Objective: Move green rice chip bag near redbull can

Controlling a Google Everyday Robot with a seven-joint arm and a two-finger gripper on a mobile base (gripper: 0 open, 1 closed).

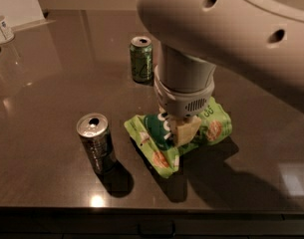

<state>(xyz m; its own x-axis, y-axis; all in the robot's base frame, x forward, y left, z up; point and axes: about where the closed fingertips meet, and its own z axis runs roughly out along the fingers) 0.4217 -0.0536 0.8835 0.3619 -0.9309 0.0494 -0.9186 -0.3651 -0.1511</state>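
The green rice chip bag [150, 142] lies crinkled on the dark table [47, 88], in the middle near the front. My gripper [183, 131] comes down from above onto the middle of the bag and is opening to let go of it; one cream finger shows against the bag's dark logo. The redbull can [95, 142], slim and silver-grey, stands upright just left of the bag, a small gap from the bag's left end. My big cream arm hides the bag's back part.
A shorter green can [141, 59] stands upright behind the bag, towards the back of the table. Small white objects [2, 30] sit at the far left edge. The table's front edge runs just below the bag and can.
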